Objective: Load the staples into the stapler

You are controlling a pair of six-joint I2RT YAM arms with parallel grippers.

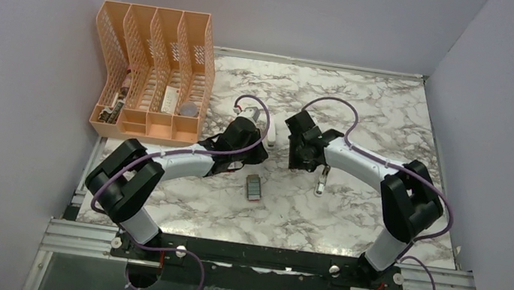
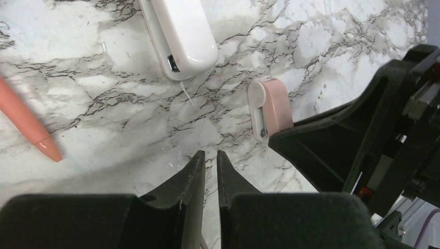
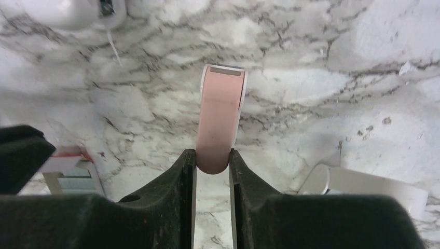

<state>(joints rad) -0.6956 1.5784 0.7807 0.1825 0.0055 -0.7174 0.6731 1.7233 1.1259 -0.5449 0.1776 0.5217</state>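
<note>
the small grey metallic block of staples [image 1: 254, 187] sits in its red-and-white cardboard box [image 3: 62, 162] on the marble-patterned table [image 1: 364, 115], between my two wrists and a little nearer my bases, and neither of my hands touches it. the slim white bar-shaped stapler [image 1: 322, 180] lies flat on the marble to the right of the box and apart from it, just beside my right wrist. i cannot tell whether its magazine is open. my right gripper [image 3: 212, 154] is clamped on the near end of a short pink block [image 3: 220, 109] with a white rim, which is no part of this job. my left gripper [image 2: 210, 155] has its fingers drawn almost together, only a slit between them, and grips nothing; it hangs over bare marble. past it lies a rounded white plastic case [image 2: 181, 36], and off to the left in that view the tip of an orange pen [image 2: 23, 116]. as i judge it, nothing of the loading is done: the staples are boxed and the stapler is untouched. left to do: let go of the pink block, open the stapler, lift out a strip, seat it in the channel and close it.
</note>
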